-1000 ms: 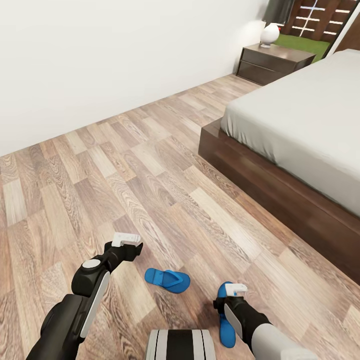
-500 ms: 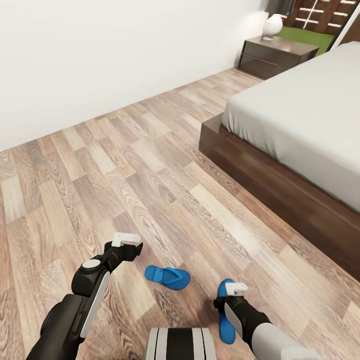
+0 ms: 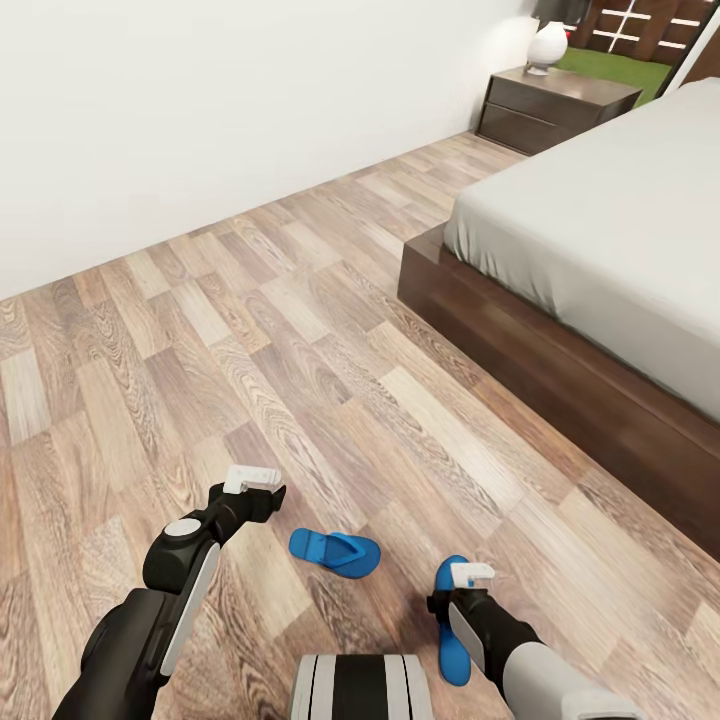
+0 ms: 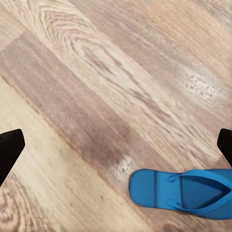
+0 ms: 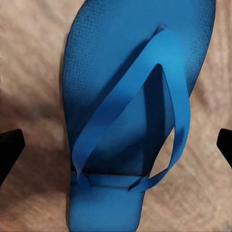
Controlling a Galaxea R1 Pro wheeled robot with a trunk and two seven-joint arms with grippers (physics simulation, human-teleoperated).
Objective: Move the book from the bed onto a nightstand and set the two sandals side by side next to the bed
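Left tool (image 3: pixel 252 478) spread wide, empty, over the wood-plank floor (image 3: pixel 300 330), unmoved | right tool (image 3: pixel 470 575) spread wide, slightly lower than a second ago, right above one bright blue flip-flop (image 3: pixel 452 630) | second blue flip-flop (image 3: pixel 335 553) between the tools, unshifted | pale grey bed with dark frame (image 3: pixel 590 250) and dark brown nightstand (image 3: pixel 555 105) sit higher in view: head tilted down.

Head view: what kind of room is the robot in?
Most likely a bedroom. A big low bed with a pale grey mattress sits on a wood-plank floor, with a dark nightstand beside it. Two blue sandals lie on the floor.
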